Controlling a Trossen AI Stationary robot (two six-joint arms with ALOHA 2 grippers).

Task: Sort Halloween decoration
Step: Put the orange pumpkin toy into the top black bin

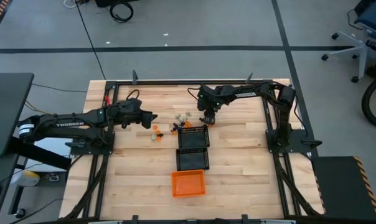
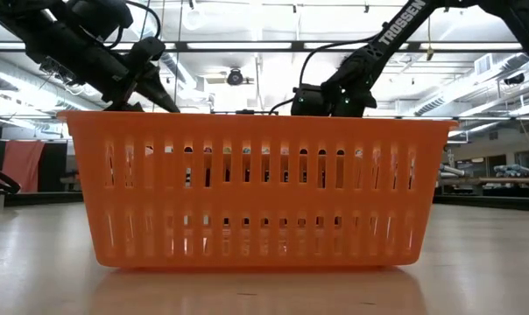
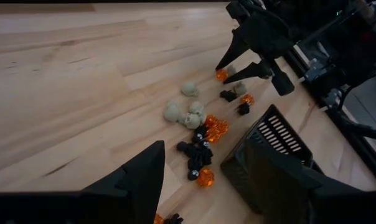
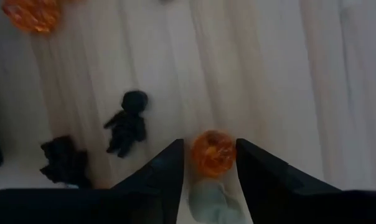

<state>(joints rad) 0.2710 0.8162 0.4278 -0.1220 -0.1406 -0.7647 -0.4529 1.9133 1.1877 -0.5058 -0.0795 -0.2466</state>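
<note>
The Halloween decoration is a scatter of tiny orange, cream and black trinkets (image 3: 200, 134) lying on the wooden table, just off the far end of the black mesh baskets. My right gripper (image 1: 208, 119) is low over the right side of the scatter, pointing down and open. Its fingers stand on either side of one orange trinket (image 4: 213, 152), and a cream trinket (image 4: 210, 199) lies farther back between them. My left gripper (image 1: 153, 118) hovers open to the left of the scatter and holds nothing. A few more trinkets (image 1: 155, 134) lie below it. My right gripper comes from above with a finger (image 4: 160, 174) close on each side of the orange trinket, which lies on the table. Whether the fingers touch it, I cannot tell.
Two black mesh baskets (image 1: 193, 138) (image 1: 193, 160) stand in a row toward the near edge, followed by an orange rectangular basket (image 1: 188, 183). In the low view the orange basket (image 2: 256, 188) hides the trinkets. Bare wood lies left and right of the baskets.
</note>
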